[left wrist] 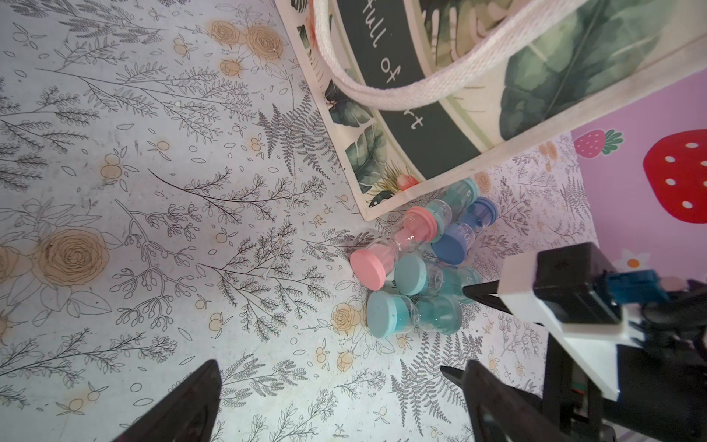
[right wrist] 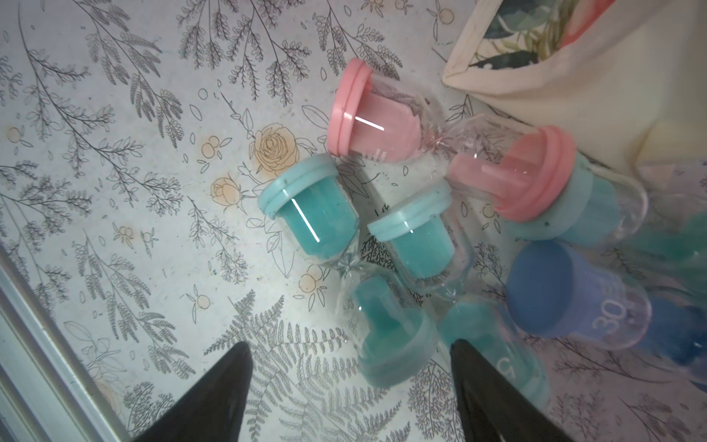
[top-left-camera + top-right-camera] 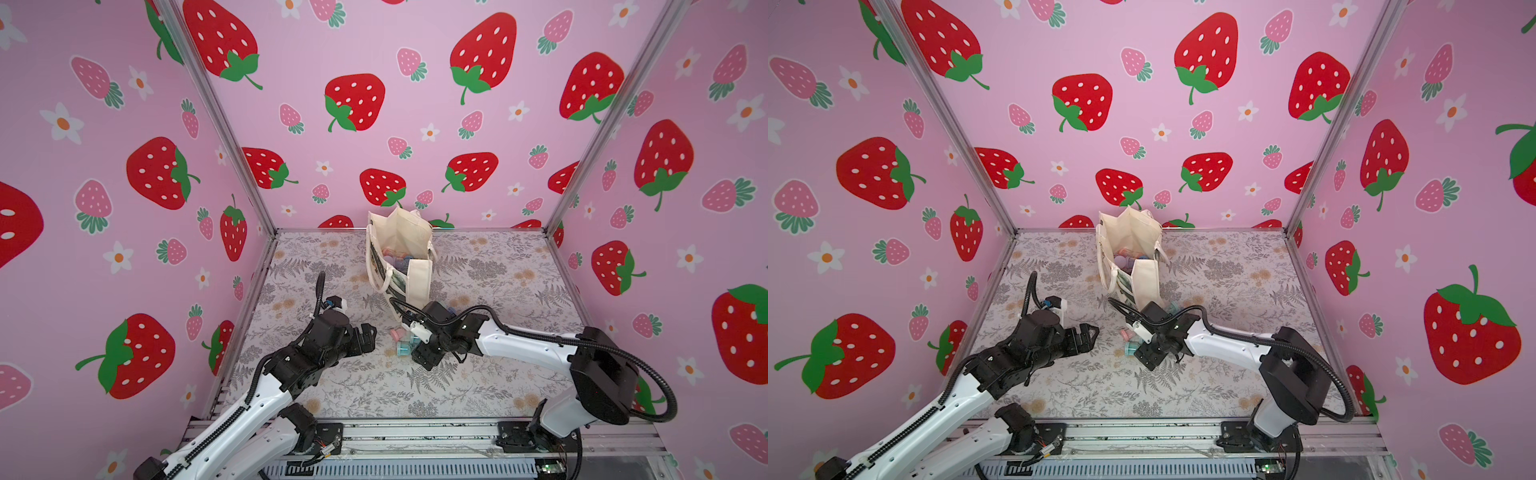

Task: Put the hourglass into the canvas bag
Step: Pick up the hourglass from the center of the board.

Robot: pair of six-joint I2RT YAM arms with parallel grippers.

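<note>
In both top views you face a booth whose pink walls, printed with red strawberries and white flowers, meet at metal corner posts around a table covered in a pale sheet of grey ferns and tan roses. The canvas bag stands upright toward the back of the table, mouth open, small pink and blue items inside. Just in front of it a cluster of hourglasses lies on the table between the left end effector and the right end effector. In the left wrist view the left end effector's fingers are spread wide above the fern-printed table, holding nothing; a pink hourglass and a blue hourglass lie on their sides beside the bag's lower corner, near its dark band of white lettering. In the right wrist view the right end effector's fingers stand apart on either side of one end of a teal hourglass lying flat on the table, open and not clamped on it. A metal rail edges the table at one side.
</note>
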